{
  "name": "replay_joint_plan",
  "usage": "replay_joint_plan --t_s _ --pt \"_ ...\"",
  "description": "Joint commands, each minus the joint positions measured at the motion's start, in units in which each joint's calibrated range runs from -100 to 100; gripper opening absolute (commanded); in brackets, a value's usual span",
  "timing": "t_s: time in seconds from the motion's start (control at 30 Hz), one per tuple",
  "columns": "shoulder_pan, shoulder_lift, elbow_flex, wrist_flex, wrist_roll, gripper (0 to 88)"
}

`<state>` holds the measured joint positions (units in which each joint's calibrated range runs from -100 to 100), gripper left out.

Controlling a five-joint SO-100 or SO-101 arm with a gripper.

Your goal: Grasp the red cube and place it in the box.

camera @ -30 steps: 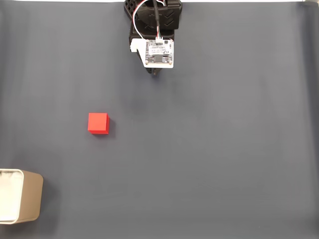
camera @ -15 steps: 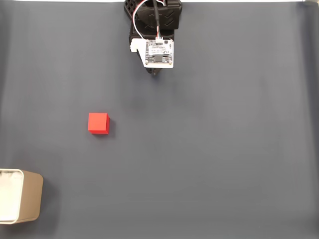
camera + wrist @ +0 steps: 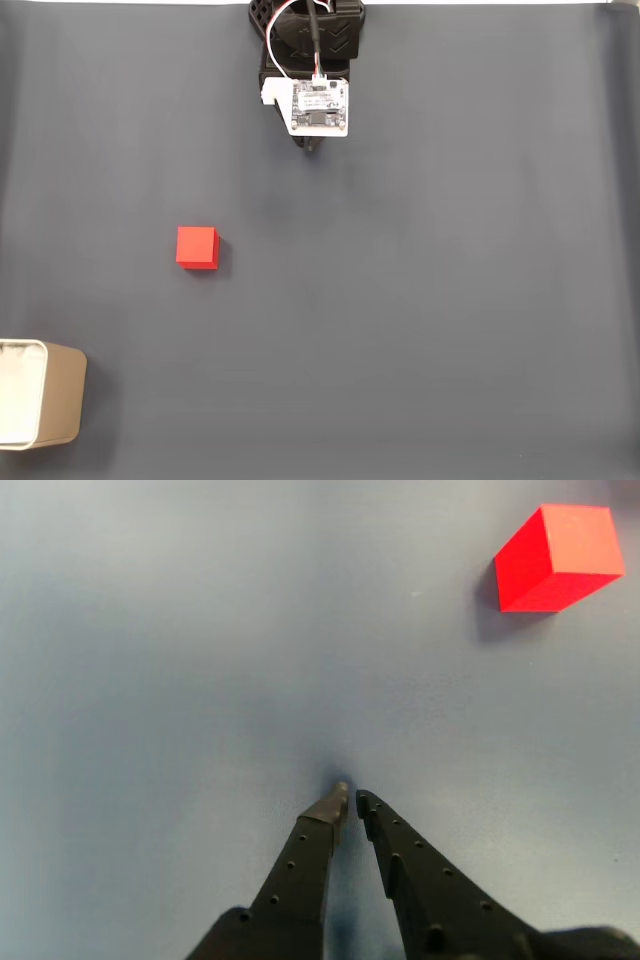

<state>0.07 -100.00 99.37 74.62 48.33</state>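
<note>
Grey matte mat [image 3: 450, 300] under red cube [image 3: 197, 247], tan box [image 3: 60, 395], jaws together.

Bare mat [image 3: 400, 300] around red cube [image 3: 197, 247]

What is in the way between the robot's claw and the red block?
Nothing visible. Bare grey mat lies between the gripper and the red cube, and between the cube and the box.

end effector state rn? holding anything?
End effector: closed, fingertips nearly touching, holding nothing. The red cube sits apart on the mat.
</note>
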Motion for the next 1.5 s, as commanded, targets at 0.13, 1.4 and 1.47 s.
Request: replay_joint_plan --t_s 0.13,1.4,1.47 --pt "-0.64 0.09 0.45 1.12 0.0 0.1" --pt "4.9 33.97 -41.98 -15.69 -1.81 0.2" --pt "6.6 35.96 -44.35 -15.11 -1.71 0.6"
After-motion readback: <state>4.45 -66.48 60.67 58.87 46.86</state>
